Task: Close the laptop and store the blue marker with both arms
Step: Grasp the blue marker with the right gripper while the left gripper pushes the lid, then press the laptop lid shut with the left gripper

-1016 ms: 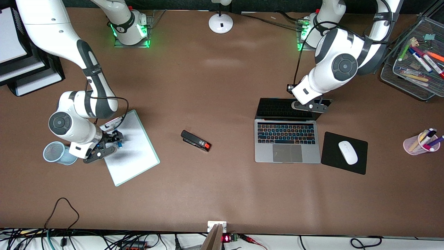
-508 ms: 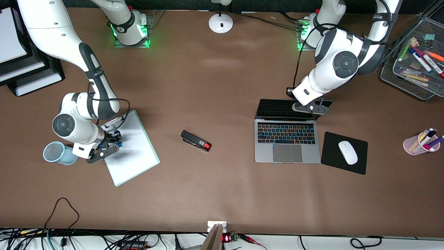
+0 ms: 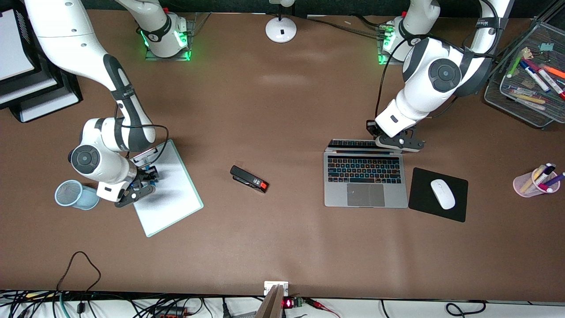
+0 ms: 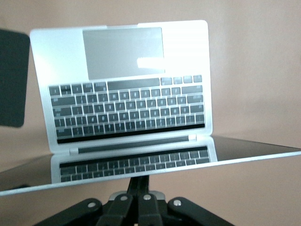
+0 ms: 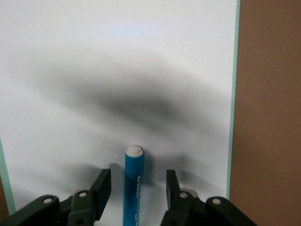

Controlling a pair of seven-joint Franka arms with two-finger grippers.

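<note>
Right gripper (image 5: pixel 135 188) over the whiteboard (image 5: pixel 117 70), fingers (image 5: pixel 104 184) apart, blue marker (image 5: pixel 133 183) lying between them, unclamped, ready for pinching. Left gripper (image 4: pixel 141 200), fingers together, presses the laptop (image 3: pixel 365 181) screen's back to fold it.

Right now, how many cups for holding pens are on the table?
2: a pale blue mesh cup beside the right gripper, and a pink cup holding markers toward the left arm's end, beside the black mouse pad.

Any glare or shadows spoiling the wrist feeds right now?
Left wrist view: bright glare on the laptop trackpad, and its glossy screen mirrors the keyboard. Right wrist view: a broad soft shadow lies across the whiteboard above the blue marker; the marker stays sharp.
</note>
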